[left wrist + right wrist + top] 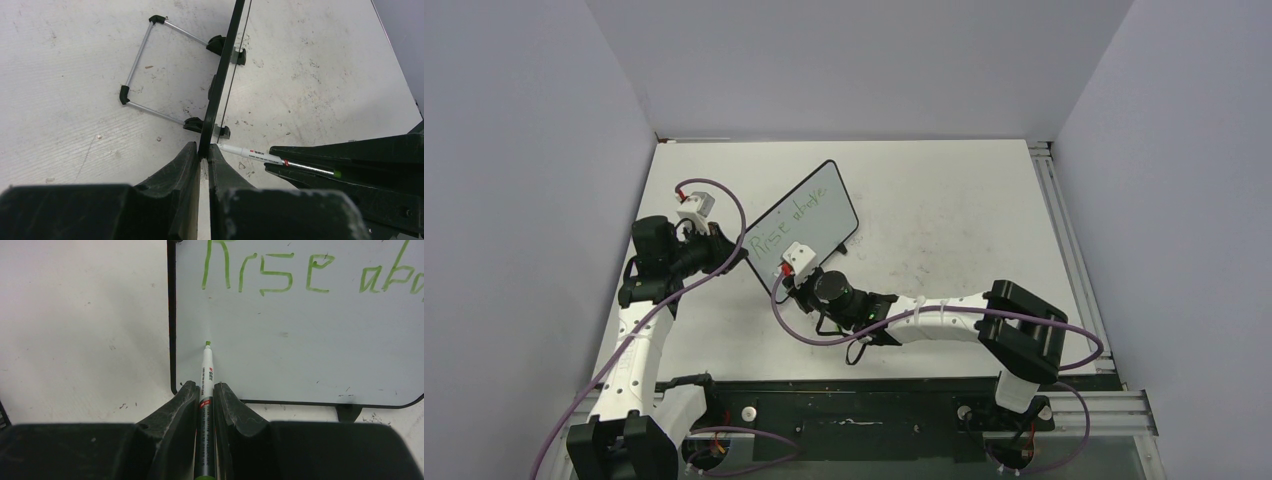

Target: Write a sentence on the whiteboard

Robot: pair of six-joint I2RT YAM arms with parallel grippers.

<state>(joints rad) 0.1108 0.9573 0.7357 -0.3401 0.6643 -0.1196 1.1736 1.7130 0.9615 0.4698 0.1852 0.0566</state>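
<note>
Two tight grips: left gripper (203,151) on the diagonal whiteboard's (814,225) end, right gripper (205,388) on a marker (206,367). Tip faces the board

Scuffed white worktop (964,200) — whiteboard (804,215) stands on it, left of centre, propped tilted on its wire stand (138,55).

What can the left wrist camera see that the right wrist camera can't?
Only the left wrist view shows the wire stand behind the whiteboard, which it sees edge-on, with the left gripper pinching its rim. Only the right wrist view shows the board's face with the green writing, starting "Rise". Both show the board, the green marker held by the right gripper, and the scuffed table.
</note>
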